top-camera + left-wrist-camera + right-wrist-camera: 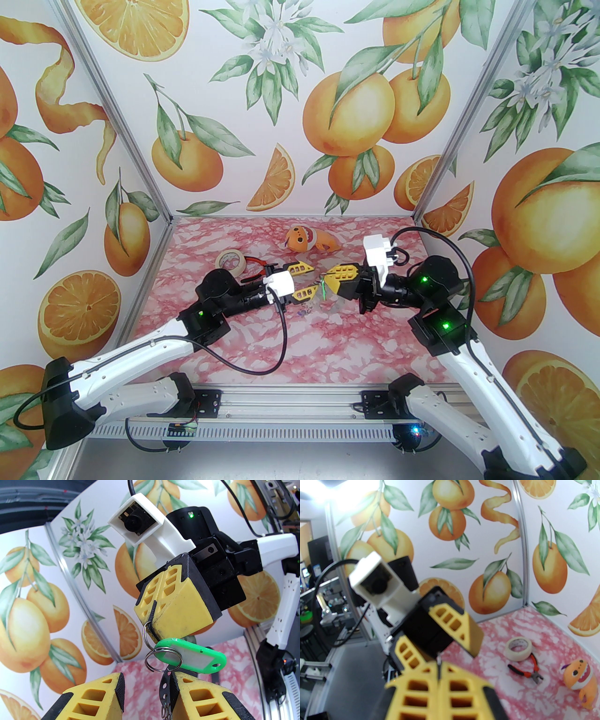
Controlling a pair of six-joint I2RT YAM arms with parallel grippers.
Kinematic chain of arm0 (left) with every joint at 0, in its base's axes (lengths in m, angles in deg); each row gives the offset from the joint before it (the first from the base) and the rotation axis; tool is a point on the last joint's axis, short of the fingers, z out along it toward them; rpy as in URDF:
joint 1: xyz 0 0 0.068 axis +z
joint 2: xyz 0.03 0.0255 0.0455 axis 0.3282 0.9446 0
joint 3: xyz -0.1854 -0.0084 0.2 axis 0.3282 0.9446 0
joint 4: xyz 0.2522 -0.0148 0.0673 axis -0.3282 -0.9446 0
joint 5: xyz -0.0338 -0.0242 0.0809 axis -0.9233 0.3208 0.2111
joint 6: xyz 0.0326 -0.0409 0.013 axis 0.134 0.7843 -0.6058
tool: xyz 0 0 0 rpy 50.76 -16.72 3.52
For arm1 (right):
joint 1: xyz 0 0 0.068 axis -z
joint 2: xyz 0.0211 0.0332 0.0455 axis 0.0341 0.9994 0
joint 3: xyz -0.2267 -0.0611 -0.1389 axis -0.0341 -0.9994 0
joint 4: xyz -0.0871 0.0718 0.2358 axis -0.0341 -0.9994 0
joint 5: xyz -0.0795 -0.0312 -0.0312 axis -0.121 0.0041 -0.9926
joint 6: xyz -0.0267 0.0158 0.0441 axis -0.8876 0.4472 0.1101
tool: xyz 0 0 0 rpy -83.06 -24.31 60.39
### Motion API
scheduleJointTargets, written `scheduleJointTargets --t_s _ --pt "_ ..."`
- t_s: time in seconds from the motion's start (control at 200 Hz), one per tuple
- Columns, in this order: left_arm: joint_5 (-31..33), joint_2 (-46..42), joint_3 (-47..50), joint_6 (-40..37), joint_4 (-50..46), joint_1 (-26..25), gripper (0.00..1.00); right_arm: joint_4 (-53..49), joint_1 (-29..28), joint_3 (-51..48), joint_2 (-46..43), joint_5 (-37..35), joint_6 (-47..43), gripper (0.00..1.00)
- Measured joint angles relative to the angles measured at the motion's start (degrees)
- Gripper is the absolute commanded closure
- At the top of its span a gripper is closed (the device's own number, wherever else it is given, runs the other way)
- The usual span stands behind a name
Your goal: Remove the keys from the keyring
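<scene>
Top external view has the left fingers (310, 270) parted wide above the middle of the pink tabletop (328, 356), their tips facing those of the right arm. Left wrist view puts the dark keyring (164, 684) in the gap between them, its holed strip lying against one finger and clear of the other. The green key (194, 657) tag hangs just above on two linked silver split rings (146, 661). Further right, the right fingers (151, 618) are pressed together on the keyring's thin upper edge, holding it up off the tabletop.
</scene>
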Motion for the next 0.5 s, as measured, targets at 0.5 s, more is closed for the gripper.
scheduleJointTargets --t_s 0.5 --pt "-7.06 2.08 -4.76 -1.05 -4.74 1.07 0.75 -0.17 0.00 0.00 -0.04 0.61 -0.46 1.00"
